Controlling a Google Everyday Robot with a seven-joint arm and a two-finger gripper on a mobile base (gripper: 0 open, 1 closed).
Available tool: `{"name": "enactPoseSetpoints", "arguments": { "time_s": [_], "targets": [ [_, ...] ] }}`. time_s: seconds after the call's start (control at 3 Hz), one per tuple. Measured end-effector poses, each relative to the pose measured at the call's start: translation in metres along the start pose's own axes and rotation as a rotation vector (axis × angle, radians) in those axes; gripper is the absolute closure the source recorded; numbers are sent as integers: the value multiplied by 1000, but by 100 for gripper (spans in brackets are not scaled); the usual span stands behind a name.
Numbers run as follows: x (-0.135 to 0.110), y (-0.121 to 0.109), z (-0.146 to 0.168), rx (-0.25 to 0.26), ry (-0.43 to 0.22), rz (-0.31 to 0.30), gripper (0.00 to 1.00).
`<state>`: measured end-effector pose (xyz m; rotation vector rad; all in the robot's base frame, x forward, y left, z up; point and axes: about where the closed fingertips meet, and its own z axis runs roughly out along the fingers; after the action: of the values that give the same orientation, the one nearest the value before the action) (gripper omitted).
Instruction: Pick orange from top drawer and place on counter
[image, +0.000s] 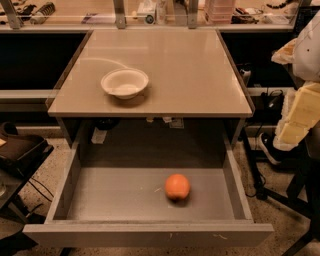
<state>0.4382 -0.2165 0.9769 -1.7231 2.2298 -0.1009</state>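
The orange (177, 187) lies on the flat grey bottom of the top drawer (120, 195), right of its middle and toward the front. The drawer is pulled fully open below the beige counter (190, 70). My gripper (296, 117) hangs at the right edge of the view, beside and above the drawer's right wall, well apart from the orange. It holds nothing that I can see.
A white bowl (125, 82) stands on the left part of the counter. A dark chair or cart (20, 147) sits at the left of the drawer. Stand legs and cables (270, 185) are on the floor at the right. Cluttered shelves run along the back.
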Motion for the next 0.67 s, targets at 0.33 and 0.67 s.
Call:
{"name": "enactPoseSetpoints", "arguments": {
  "time_s": [0.33, 0.67],
  "targets": [
    [0, 0, 0, 0, 0, 0, 0],
    [-12, 2, 14, -9, -19, -13, 0]
  ]
}}
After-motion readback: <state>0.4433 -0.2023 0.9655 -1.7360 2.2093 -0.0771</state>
